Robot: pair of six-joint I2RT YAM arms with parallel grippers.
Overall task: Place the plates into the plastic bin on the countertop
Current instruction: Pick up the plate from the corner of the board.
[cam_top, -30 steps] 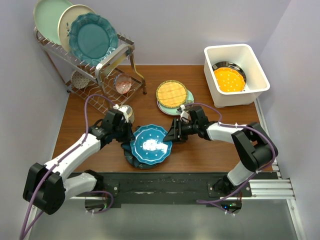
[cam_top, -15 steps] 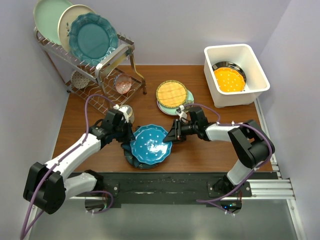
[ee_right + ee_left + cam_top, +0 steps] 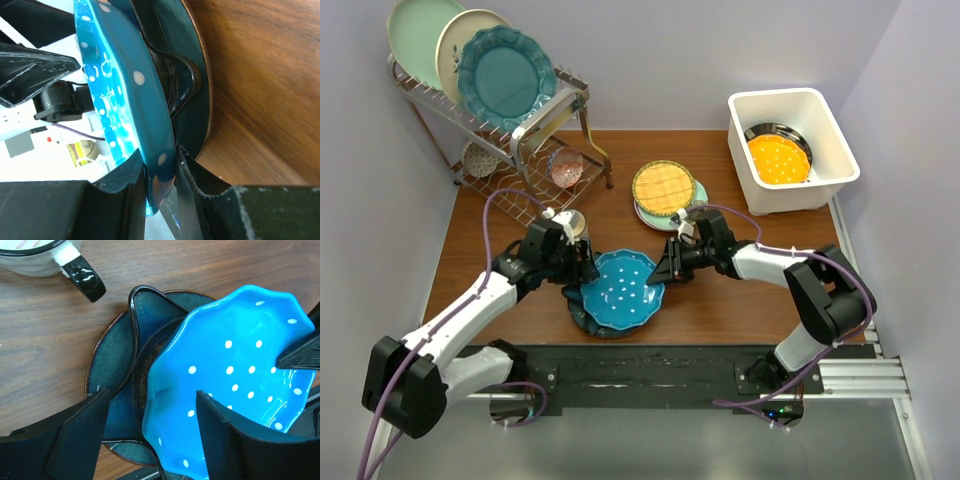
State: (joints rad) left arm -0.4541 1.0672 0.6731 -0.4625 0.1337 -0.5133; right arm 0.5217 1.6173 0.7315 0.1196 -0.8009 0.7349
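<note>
Right gripper: the right gripper [image 3: 667, 270] is clamped narrow on the rim of the blue dotted scalloped plate [image 3: 622, 288]. In the right wrist view the plate's edge [image 3: 125, 100] sits pinched between the two fingers [image 3: 160, 172].

Blue plate: it is near the front middle of the reddish-brown wood-grain surface [image 3: 770, 240]. It is tilted, with the pinched edge raised off the stack below.

Stack below: dark teal plates [image 3: 112, 360] lie flat under the blue one. One has a folded, irregular rim that shows beside the blue plate's edge [image 3: 235, 375].

Left gripper: the left gripper [image 3: 582, 272] is spread wide at the opposite side of the blue plate. In the left wrist view the plate's near rim lies between the two fingers [image 3: 150, 430]. Whether either finger touches it cannot be told.

Bin: the white rectangular plastic bin [image 3: 835, 150] stands at the far right corner of the surface, well apart from both grippers. It holds an orange dotted plate [image 3: 778, 160] lying on a black-rimmed plate [image 3: 767, 131].

Other plates: a yellow lattice plate [image 3: 663, 186] lies on a pale green plate [image 3: 698, 195], between the blue plate and the bin.

Nearby: a cream cup with a black handle [image 3: 35, 260] stands just beside the left gripper. A wire rack [image 3: 520, 130] with upright plates occupies the far left.
</note>
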